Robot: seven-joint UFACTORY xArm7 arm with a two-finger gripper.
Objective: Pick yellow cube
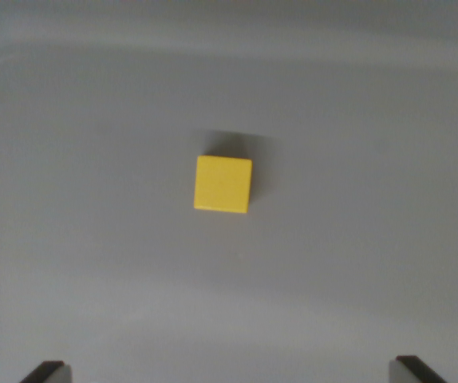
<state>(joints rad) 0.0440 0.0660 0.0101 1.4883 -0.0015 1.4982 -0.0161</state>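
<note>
A yellow cube [223, 184] rests on a plain grey surface near the middle of the wrist view, with a soft shadow behind it. Only the two dark fingertips of my gripper [230, 373] show, one fingertip [47, 372] at the bottom left corner and the other at the bottom right. They stand far apart, so the gripper is open with nothing between its fingers. The cube lies well above the fingertips in the picture, roughly centred between them and apart from both.
The grey surface [93, 263] fills the whole view. A faint curved raised edge [5, 60] runs along the top and bends down at the upper left. Nothing else lies around the cube.
</note>
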